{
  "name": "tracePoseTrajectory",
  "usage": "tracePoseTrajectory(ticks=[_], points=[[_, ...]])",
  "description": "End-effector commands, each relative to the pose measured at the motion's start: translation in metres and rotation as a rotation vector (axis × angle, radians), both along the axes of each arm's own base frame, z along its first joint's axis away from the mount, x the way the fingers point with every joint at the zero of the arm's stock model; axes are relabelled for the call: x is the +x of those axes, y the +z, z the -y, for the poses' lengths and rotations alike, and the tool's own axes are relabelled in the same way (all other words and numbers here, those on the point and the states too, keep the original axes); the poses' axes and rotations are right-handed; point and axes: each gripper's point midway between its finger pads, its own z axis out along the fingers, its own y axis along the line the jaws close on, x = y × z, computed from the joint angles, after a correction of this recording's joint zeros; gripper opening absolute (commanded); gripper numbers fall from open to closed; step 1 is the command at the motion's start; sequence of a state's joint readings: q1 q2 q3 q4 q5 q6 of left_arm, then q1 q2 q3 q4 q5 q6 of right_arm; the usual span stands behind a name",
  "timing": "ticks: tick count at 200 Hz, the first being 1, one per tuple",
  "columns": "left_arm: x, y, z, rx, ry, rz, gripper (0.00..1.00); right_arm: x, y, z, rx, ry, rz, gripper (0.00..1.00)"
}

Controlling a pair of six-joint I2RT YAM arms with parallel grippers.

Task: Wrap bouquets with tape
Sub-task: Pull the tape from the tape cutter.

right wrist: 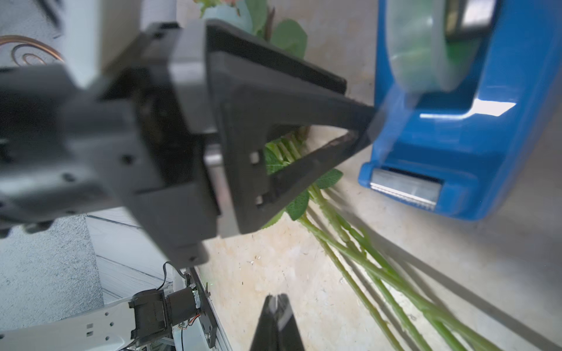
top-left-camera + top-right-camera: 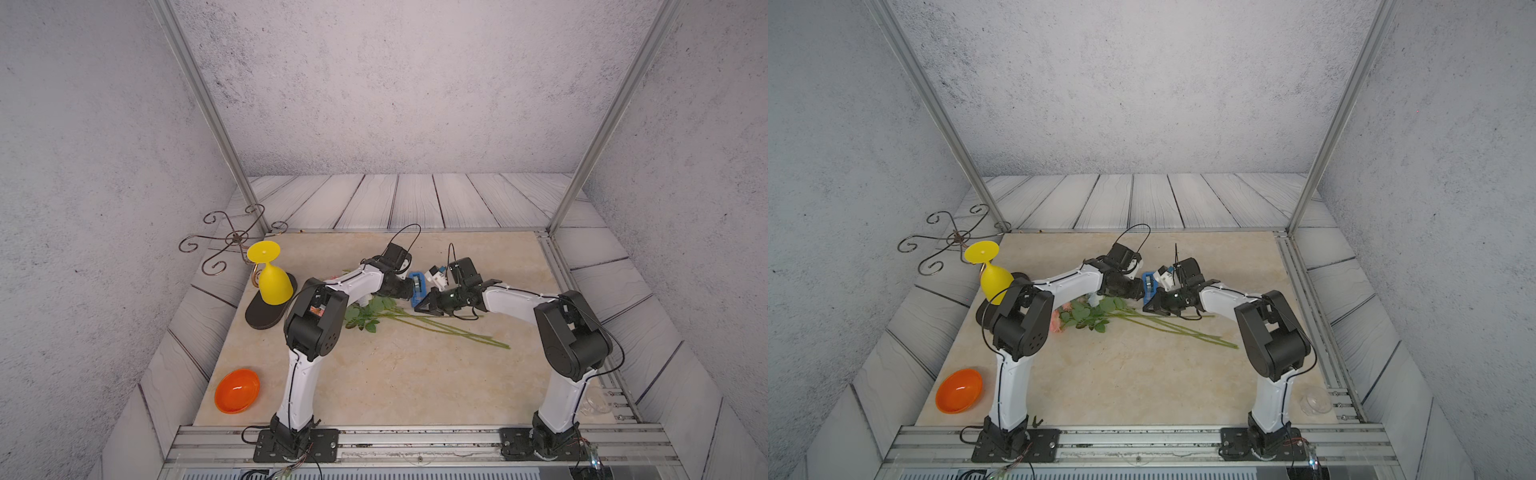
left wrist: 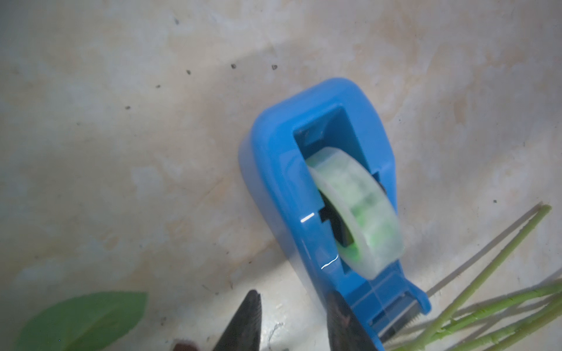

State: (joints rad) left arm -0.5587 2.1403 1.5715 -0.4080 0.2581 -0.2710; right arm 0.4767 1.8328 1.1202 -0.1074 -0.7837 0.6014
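Bouquets [image 2: 436, 326] lie flat mid-desk [image 2: 395, 382], blooms to 9 o'clock, stem ends fanned toward 4 o'clock, nothing holding them. Just beyond, R hand [image 1: 276, 301] sits near the stems, fully closed, empty as far as shows. L hand [image 3: 293, 296] is partway open, one finger against the wall of the tape dispenser [image 3: 273, 188]; whether it pinches any film, cannot tell. Dispenser stands at 12 o'clock of the stems, cutter end toward them.

Risks:
- Dispenser looks light & unpinned, so a pull likely drags or tips it instead of feeding tape.
- Film may cling to fingers.
- Loose stems may scatter on contact.
- Hands are crowded, so a clash is possible.
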Motion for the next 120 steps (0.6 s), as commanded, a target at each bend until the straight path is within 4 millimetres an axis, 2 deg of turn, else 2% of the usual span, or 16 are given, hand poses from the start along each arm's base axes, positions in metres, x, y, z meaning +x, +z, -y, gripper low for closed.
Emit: tracePoseTrajectory(ticks=[1,26,64,120], points=[[0.001,0.006,0.003,-0.008,0.010,0.003,0.39,-0.013,0.009,0.003,0.008,0.017,-0.004,0.00],[0.004,0.011,0.005,-0.015,0.014,0.012,0.39,-0.017,-0.005,0.009,-0.011,-0.012,-0.027,0.00],[0.003,0.009,0.006,-0.013,0.008,0.005,0.39,-0.018,-0.027,0.005,0.020,-0.039,-0.084,0.00],[0.000,0.009,0.008,-0.017,-0.009,0.000,0.39,-0.027,-0.032,-0.004,0.021,-0.039,-0.102,0.00]])
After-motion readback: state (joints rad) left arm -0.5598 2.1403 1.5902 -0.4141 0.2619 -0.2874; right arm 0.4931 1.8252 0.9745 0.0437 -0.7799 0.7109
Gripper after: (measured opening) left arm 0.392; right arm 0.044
